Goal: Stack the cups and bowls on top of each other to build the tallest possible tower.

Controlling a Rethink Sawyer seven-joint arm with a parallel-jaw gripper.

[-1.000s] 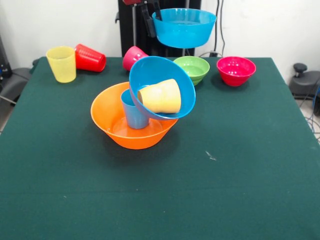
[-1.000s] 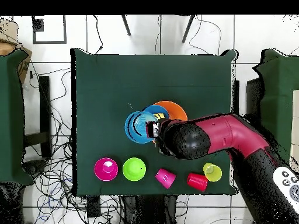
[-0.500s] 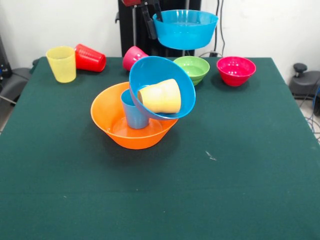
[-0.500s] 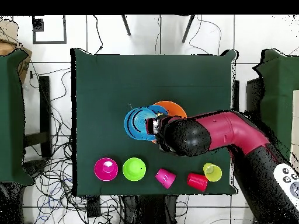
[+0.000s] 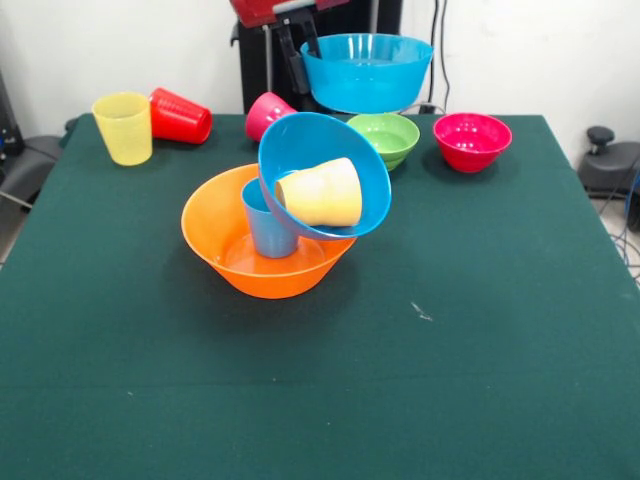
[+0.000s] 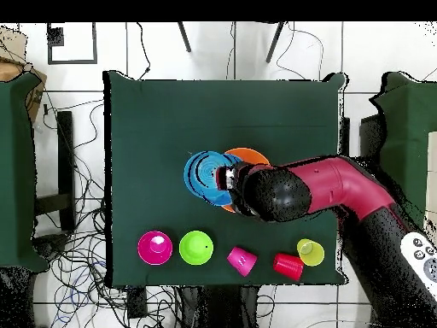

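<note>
My gripper (image 5: 298,58) is shut on the left rim of the small blue bowl (image 5: 366,72) and holds it in the air above and behind the tower. In the tower, the large orange bowl (image 5: 232,250) sits on the table with the light blue cup (image 5: 266,230) upright inside it. The large blue bowl (image 5: 312,142) leans tilted on that cup and holds the pale yellow cup (image 5: 322,192) on its side. In the overhead view the arm (image 6: 294,192) covers much of the orange bowl (image 6: 253,155), and the held blue bowl (image 6: 203,173) hangs beside it.
Along the far edge are an upright yellow cup (image 5: 124,127), a red cup (image 5: 180,116) on its side, a pink cup (image 5: 266,113) on its side, a green bowl (image 5: 385,137) and a magenta bowl (image 5: 472,140). Chairs and cables surround the table.
The held small blue bowl has come slightly lower and to the left in the front view, closer over the tower. More of the red arm now shows at the top. The tower has not moved.
</note>
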